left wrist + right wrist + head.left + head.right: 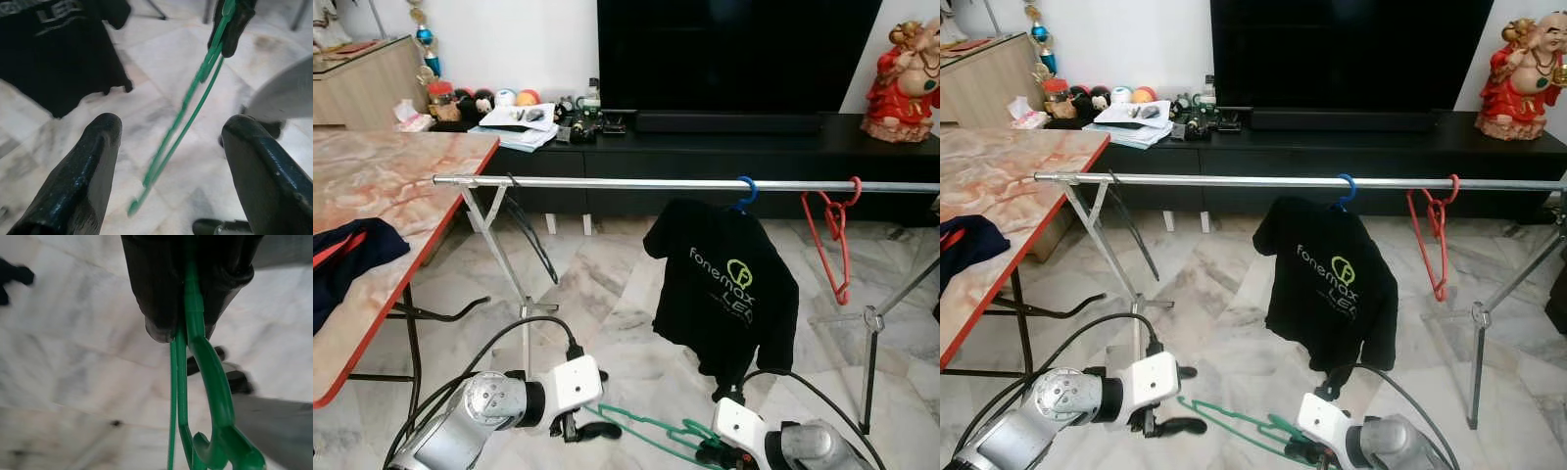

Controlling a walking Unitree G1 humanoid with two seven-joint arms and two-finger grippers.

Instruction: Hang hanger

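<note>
Right wrist view gives you the clearest read: your right gripper (pixel 188 328) has its two black fingers pressed together on the green hanger (pixel 205 382), pinching it near the hook end, with the thin wires running away from the fingertips and the curved hook dropping below them.

From the head camera, you see that same green hanger (pixel 646 426) held low above the marble floor (pixel 607 294), stretching from your right gripper (pixel 710 452) across toward your left gripper (pixel 592 428). Its far tip reaches close to the left gripper, but the left wrist view shows the left fingers (pixel 78 176) spread wide, with the hanger's wires (pixel 181 132) passing through the gap between them and touching neither.

Ahead of you, well above the hanger, runs the silver rail (pixel 636 183) of the clothes rack. A black T-shirt (pixel 724 284) hangs from it on a blue hanger (pixel 746 191), and an empty red hanger (pixel 834 230) hangs just beside that, to your right. A marble-topped table (pixel 382 176) stands on your left.
</note>
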